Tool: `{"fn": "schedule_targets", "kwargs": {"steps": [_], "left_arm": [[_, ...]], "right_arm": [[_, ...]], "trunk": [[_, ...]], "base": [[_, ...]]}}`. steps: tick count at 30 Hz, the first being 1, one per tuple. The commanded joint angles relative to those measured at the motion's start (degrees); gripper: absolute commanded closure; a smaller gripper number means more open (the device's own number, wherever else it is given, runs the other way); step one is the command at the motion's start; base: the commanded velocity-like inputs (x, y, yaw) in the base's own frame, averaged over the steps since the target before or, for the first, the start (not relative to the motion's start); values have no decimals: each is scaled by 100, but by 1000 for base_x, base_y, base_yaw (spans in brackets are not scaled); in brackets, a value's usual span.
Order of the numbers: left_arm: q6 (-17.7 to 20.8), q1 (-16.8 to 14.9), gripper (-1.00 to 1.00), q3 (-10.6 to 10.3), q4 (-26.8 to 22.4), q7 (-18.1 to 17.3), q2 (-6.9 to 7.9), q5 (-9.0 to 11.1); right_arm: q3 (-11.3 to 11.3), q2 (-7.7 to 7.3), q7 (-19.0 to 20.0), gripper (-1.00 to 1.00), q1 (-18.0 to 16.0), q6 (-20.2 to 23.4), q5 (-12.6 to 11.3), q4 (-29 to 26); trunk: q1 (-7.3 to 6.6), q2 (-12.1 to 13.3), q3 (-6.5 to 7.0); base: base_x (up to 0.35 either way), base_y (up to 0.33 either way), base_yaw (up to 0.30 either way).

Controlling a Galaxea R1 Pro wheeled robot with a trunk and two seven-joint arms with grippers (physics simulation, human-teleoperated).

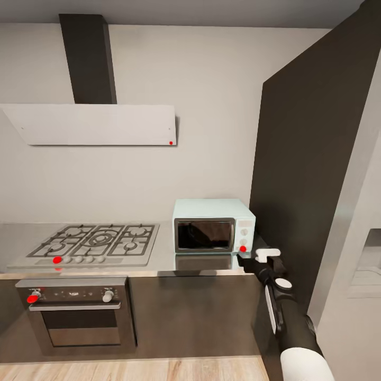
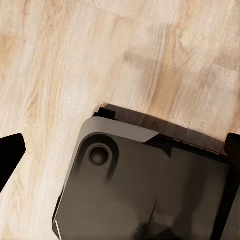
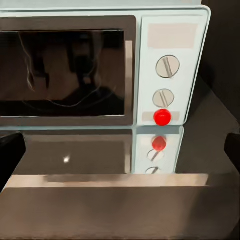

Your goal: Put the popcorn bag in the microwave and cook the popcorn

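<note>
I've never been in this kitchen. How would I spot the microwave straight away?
Look along the long steel countertop under the grey wall. Past the gas hob, where the worktop meets the tall dark cabinet, stands the microwave. It is the one pale mint-blue box there, with a dark glass door, two round knobs and a red dot, unlike the steel oven below the hob.

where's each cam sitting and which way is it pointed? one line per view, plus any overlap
Head view: high on the robot, facing the kitchen wall and looking down over the countertop, gas hob and microwave; the right arm reaches in, right gripper near the microwave's red dot.
Left wrist view: on the left arm, pointing down at the wood floor and the robot's dark base; black fingertips sit at the frame edges.
Right wrist view: on the right arm, level with the countertop, facing the microwave front.
Shared: head and right wrist views both show the microwave and countertop.
</note>
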Motion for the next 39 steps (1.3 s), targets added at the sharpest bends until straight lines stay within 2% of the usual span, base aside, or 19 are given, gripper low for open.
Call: {"fn": "schedule_targets", "kwargs": {"steps": [1, 10, 17, 25, 39], "left_arm": [[-5, -1, -100, -49, -1, 20, -1, 50], [-6, -1, -100, -49, -1, 20, 4, 56], [2, -1, -100, -52, -2, 21, 1, 58], [0, -1, -100, -57, -4, 20, 7, 49], [0, -1, -100, -57, -4, 20, 7, 48]], "right_arm": [[-28, 8, 43, -100, -4, -18, 55, 62], [-42, 8, 32, -100, -4, -88, 6, 191], [-175, 8, 26, -100, -4, -80, 10, 313], [-195, -65, 25, -100, -4, -82, 13, 556], [-198, -73, 29, -100, -4, -93, -5, 905]], "trunk": [[2, -5, -3], [2, -5, -3], [2, -5, -3], [2, -5, -3], [2, -5, -3]], "base": [[0, 0, 0], [0, 0, 0], [28, -2, 0], [266, -75, 0], [290, -91, 0]]}}
